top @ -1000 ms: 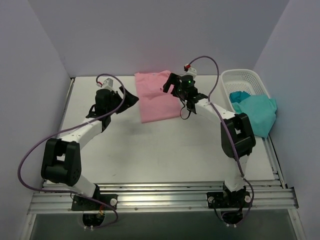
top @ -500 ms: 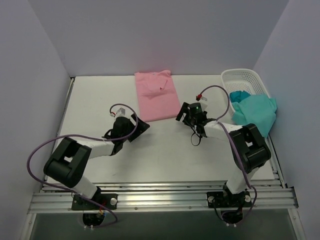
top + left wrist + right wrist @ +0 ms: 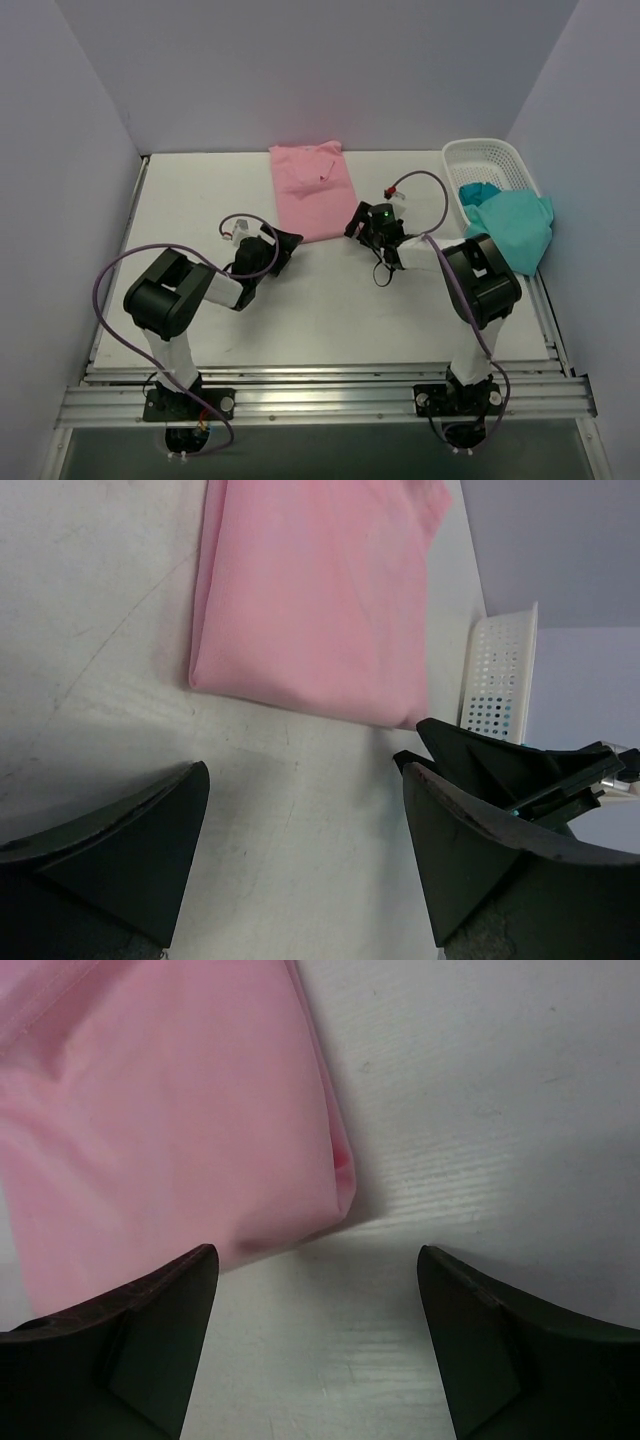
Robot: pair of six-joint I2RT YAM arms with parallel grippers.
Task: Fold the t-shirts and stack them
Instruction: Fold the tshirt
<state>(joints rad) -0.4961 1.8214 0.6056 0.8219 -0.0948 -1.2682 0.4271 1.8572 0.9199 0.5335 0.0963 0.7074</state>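
The light pink t-shirt (image 3: pixel 311 190) lies folded into a flat rectangle at the back middle of the table. The teal-green t-shirt (image 3: pixel 512 227) hangs crumpled over the rim of the white basket (image 3: pixel 488 153) at the right. My left gripper (image 3: pixel 286 240) sits low on the table just before the pink shirt's near left corner, open and empty. My right gripper (image 3: pixel 354 222) is at the near right corner, open too. In the left wrist view the pink t-shirt (image 3: pixel 312 590) lies ahead of the left gripper (image 3: pixel 305 855). In the right wrist view the pink t-shirt's (image 3: pixel 170 1110) folded corner lies just beyond the right gripper (image 3: pixel 315 1345).
The basket (image 3: pixel 496 676) stands at the table's right edge against the side wall. Purple cables loop from both arms. Grey walls close in the back and both sides. Bare white tabletop (image 3: pixel 330 310) lies between the arms and the near rail.
Both grippers have left the pink t-shirt and drawn back toward the near side, down to the table in front of its near edge. The shirt lies folded and still.
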